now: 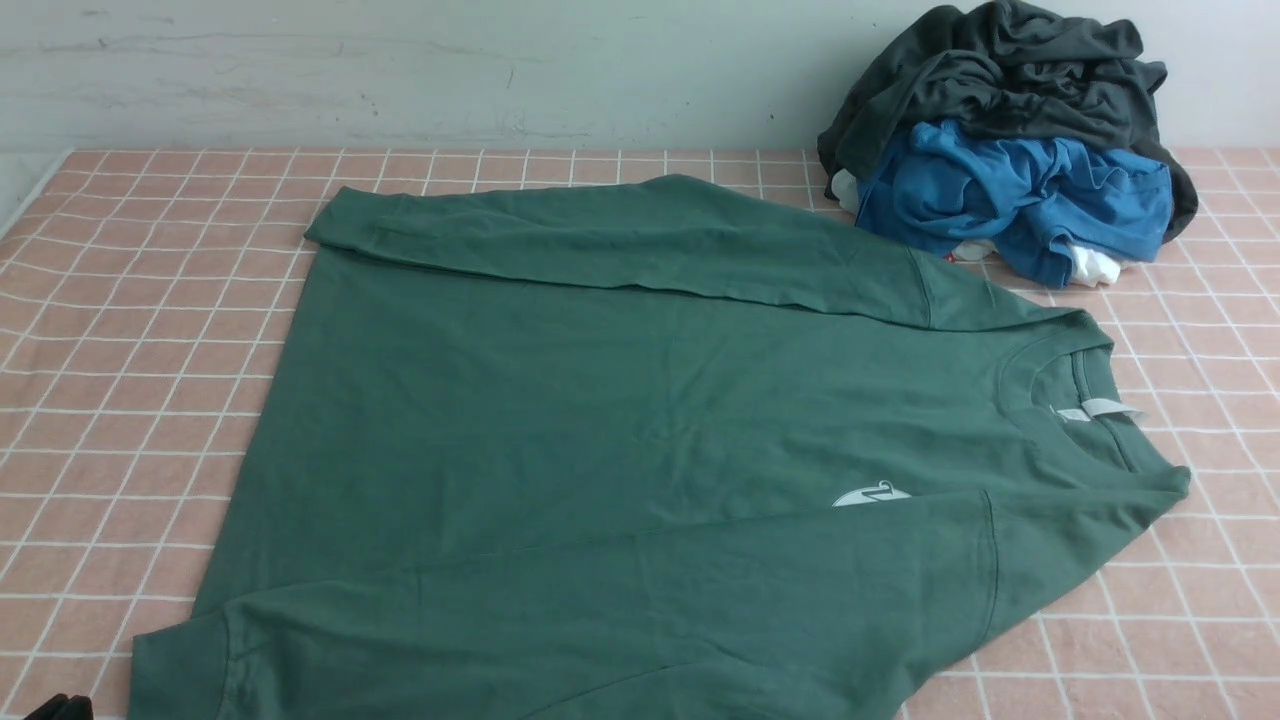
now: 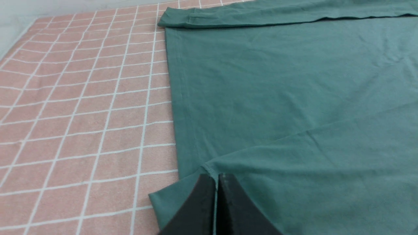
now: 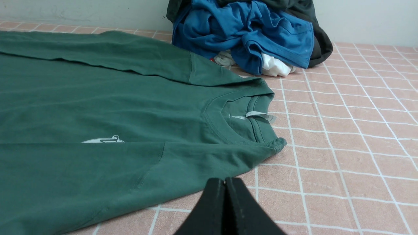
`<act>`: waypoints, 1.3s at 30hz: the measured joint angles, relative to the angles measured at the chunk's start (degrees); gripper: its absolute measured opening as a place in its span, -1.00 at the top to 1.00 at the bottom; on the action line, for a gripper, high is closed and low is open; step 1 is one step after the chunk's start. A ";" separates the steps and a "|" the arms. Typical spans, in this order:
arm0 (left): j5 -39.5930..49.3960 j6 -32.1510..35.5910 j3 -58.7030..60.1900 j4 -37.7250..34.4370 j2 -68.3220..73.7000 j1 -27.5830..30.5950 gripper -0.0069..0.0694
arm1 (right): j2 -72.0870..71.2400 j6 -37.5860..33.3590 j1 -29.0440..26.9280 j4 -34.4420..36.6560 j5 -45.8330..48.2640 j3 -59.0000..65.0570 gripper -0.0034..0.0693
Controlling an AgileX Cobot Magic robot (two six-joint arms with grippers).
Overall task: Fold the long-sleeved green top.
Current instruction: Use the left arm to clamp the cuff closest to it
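- Left pincer [image 2: 216,179]: you see jaws pressed together over the green top's [image 1: 600,420] near sleeve, holding nothing.
- Right pincer [image 3: 224,181]: closed, empty, beside its shoulder.
- Top lies flat on checked cloth [image 1: 150,350].

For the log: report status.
Left gripper shut, right gripper shut. Green long-sleeved fabric top flat, sleeves folded in. Dark-and-blue clothes heap by far shoulder.

No words or numbers can be read. The green top [image 1: 640,400] bears a small white print [image 1: 870,495] on its chest, half hidden under the folded sleeve [image 1: 700,600]. A pale tag [image 1: 1095,408] inside its collar [image 1: 1012,372] is too small to make out.
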 joint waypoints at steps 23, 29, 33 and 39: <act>-49.11 -8.42 -0.75 -3.34 0.32 0.00 0.83 | 0.56 4.34 0.00 5.11 -45.57 0.15 0.94; -27.96 -8.93 -22.44 -0.76 14.07 0.00 0.83 | 12.61 4.56 0.00 2.31 -39.61 -13.05 0.94; -10.69 -8.42 -34.02 -0.53 28.96 0.00 0.83 | 26.44 4.56 0.00 -5.26 -22.83 -26.77 0.94; 7.73 -8.42 -36.13 -5.13 48.09 0.00 0.83 | 43.62 4.72 0.11 -5.71 1.46 -35.92 0.94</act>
